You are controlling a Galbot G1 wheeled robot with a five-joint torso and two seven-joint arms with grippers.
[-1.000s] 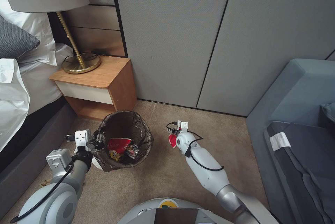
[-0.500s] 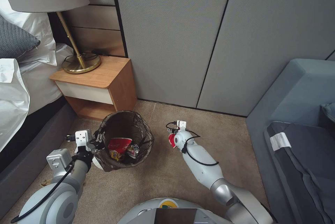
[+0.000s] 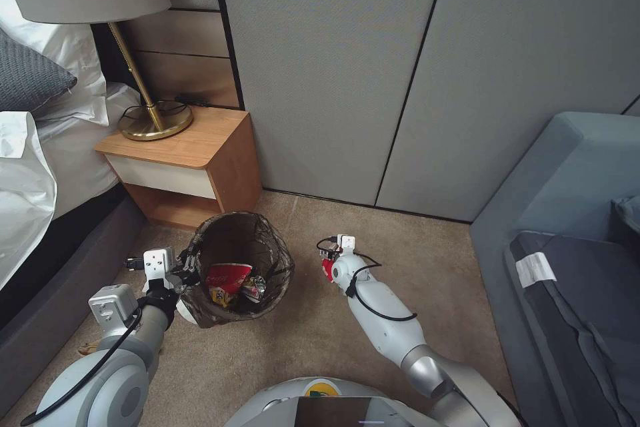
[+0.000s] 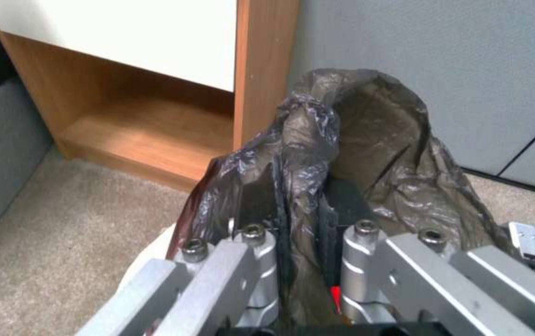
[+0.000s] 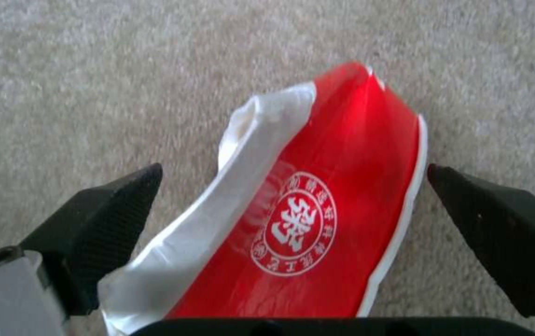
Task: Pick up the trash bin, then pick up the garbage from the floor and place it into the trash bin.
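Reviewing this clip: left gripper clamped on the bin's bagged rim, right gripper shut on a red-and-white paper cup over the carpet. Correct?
Not quite. In the right wrist view the right gripper is open, its fingers either side of the crushed paper cup. The left gripper does clamp the trash bin rim.

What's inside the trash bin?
The bin holds a crushed red-and-white cup, a yellow wrapper and a shiny wrapper, all in a dark bag. Anything beneath them is hidden.

The left pincer (image 4: 302, 224) hides the trash bin (image 4: 367, 154) rim it clamps.
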